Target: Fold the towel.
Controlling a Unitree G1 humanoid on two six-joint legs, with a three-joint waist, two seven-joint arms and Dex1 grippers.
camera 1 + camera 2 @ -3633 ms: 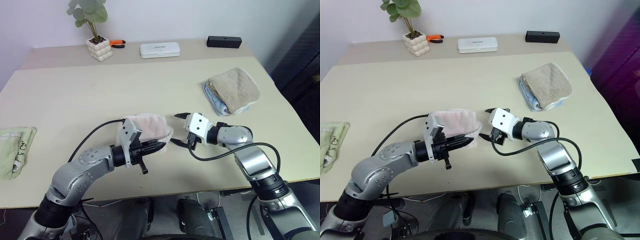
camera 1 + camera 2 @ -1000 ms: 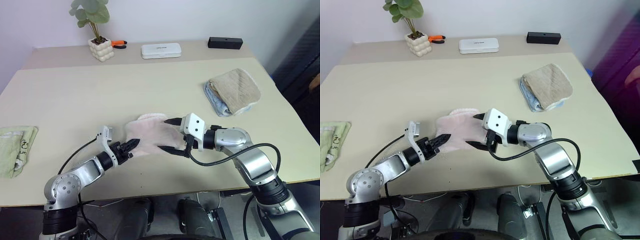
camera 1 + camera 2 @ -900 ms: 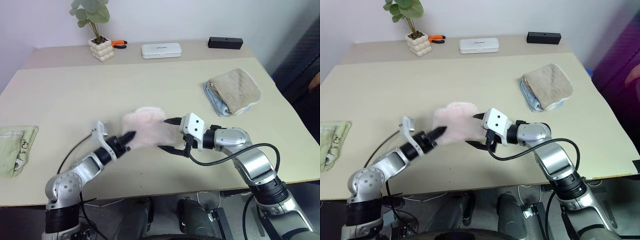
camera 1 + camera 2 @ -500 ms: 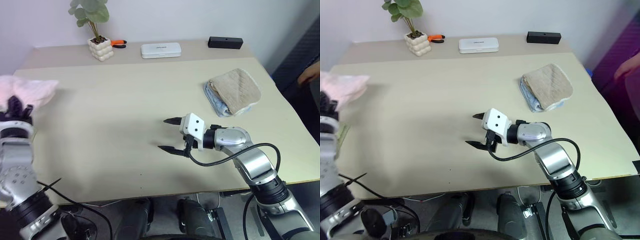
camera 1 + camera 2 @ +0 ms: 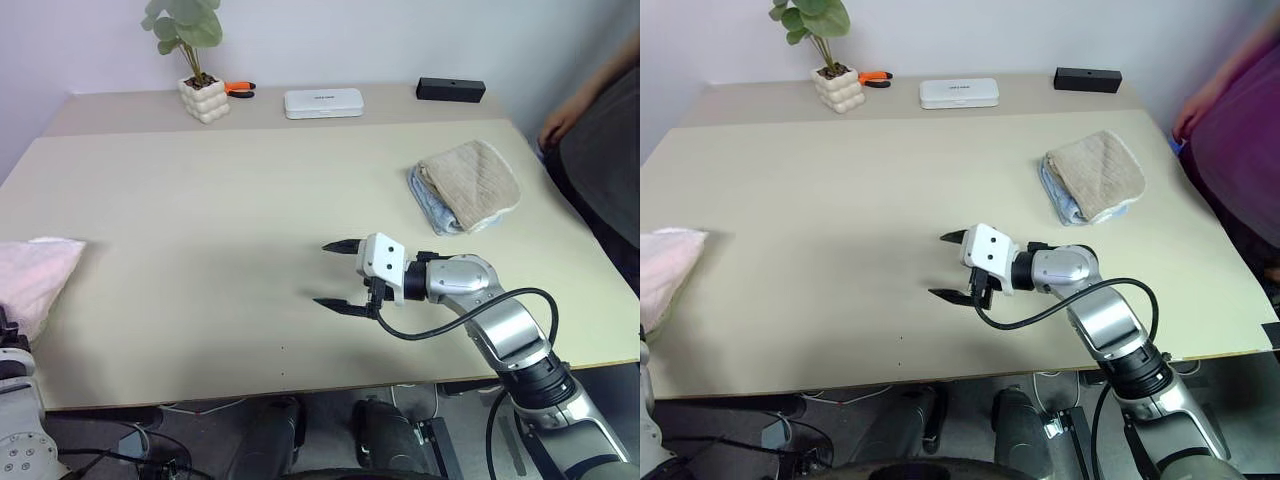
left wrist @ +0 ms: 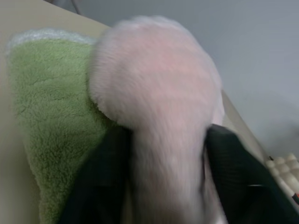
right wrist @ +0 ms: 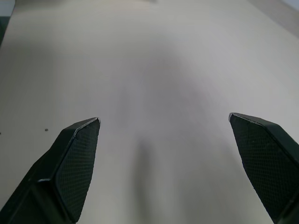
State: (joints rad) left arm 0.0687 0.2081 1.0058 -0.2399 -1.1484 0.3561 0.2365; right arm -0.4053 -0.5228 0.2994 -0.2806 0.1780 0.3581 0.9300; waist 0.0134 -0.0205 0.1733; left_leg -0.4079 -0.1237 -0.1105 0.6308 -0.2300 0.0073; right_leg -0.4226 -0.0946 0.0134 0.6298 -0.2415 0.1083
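The pale pink fluffy terry towel (image 5: 35, 275) lies bunched at the far left edge of the smooth beige table (image 5: 220, 190), its pile soft and rounded; in the left wrist view the same towel bulges as a plush lobe between the two black fingers (image 6: 105, 182) of the left gripper (image 6: 166, 179), which stand apart on either side of it with the fabric pressed between them; whether they clamp it or merely flank it I cannot tell; beneath it lies a light green nubby fleece cloth (image 6: 44, 107) with a pale edge. The right gripper (image 5: 337, 275) hovers over bare tabletop near the middle, its pointed black textured fingers (image 7: 70, 163) spread wide with nothing between them. A beige waffle-textured folded towel (image 5: 470, 180) sits well apart toward the right, on a light blue cloth (image 5: 425, 205); a person's hand (image 5: 553, 128) shows at the right edge.
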